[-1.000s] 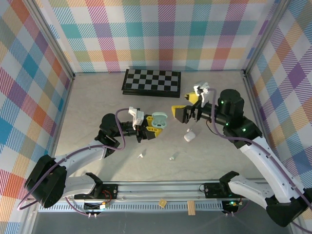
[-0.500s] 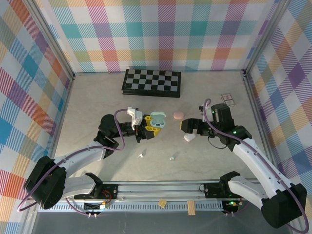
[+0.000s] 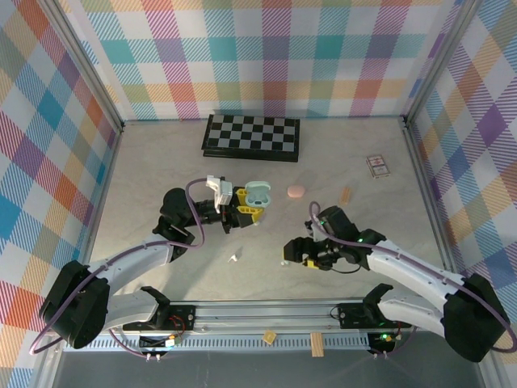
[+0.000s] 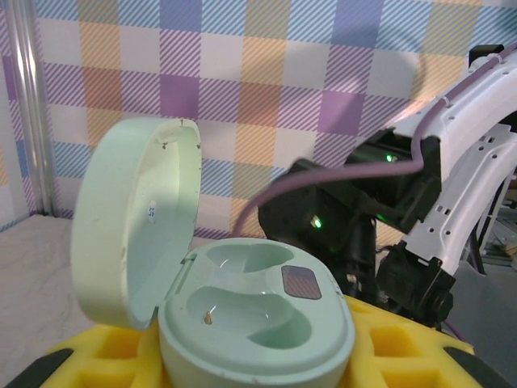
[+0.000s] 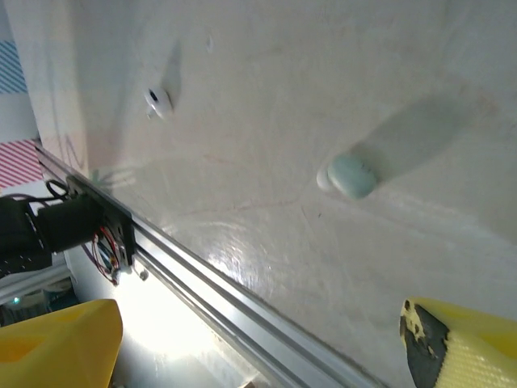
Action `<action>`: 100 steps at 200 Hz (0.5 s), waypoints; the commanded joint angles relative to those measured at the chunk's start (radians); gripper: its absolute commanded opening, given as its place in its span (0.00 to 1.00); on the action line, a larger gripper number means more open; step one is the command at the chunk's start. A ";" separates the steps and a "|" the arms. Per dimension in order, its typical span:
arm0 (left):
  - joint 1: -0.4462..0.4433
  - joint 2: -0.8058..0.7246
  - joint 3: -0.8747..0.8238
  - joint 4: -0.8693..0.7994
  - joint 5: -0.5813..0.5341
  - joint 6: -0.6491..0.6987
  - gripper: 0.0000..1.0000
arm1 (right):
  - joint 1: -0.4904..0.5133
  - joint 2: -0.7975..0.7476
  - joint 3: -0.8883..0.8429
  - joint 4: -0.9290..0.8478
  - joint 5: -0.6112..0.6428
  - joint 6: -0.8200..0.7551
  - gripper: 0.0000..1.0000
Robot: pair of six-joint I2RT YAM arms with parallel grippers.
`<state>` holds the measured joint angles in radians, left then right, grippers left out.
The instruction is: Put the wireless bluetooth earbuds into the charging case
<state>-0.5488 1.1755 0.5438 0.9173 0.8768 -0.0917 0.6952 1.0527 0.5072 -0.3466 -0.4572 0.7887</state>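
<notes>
- Pale tabletop (image 3: 153, 170): it takes up the middle of the top view, with plaid walls on three sides.
- Black-and-white folding chessboard (image 3: 250, 137): flat at upper centre, against the back wall.
- Left gripper (image 3: 245, 213): just left of centre in the top view. I read its yellow fingers as clamped on the base of the mint-green pebble-shaped charging case (image 4: 258, 323), with the jaws only partly apart.
- That case, from the left wrist camera: lid swung up to the left, and both moulded wells in the base look vacant to me.
- Right gripper (image 3: 292, 250): low over the table, lower centre of the top view. In the right wrist view its yellow fingers (image 5: 56, 343) sit at opposite bottom corners. The jaws are spread wide with nothing between them.
- Pink pebble-shaped case (image 3: 296, 191): closed, on the table right of the mint case and apart from it.
- Small patterned card box (image 3: 377, 166): upper right, near the side wall.
- Small tan block (image 3: 346, 195): right of the pink case.
- Mint-green stemmed earbud (image 5: 351, 175): loose on the table, right of centre in the right wrist view, ahead of the open fingers and touching neither.
- White stemmed earbud (image 3: 234, 258): loose on the table, lower centre-left, below the left gripper.
</notes>
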 commanded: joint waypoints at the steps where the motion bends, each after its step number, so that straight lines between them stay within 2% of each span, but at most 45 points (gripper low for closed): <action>1: 0.021 -0.030 -0.016 0.021 0.008 0.017 0.30 | 0.049 0.051 -0.015 0.130 0.011 0.102 0.88; 70: 0.033 -0.062 -0.010 -0.028 0.013 0.026 0.30 | 0.137 0.283 0.049 0.244 0.047 0.170 0.85; 100: 0.034 -0.077 -0.008 -0.053 0.010 0.036 0.30 | 0.139 0.318 0.067 0.247 0.088 0.164 0.83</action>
<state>-0.5270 1.1263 0.5388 0.8803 0.8772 -0.0841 0.8265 1.3571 0.5320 -0.1368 -0.4126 0.9401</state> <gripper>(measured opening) 0.358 0.839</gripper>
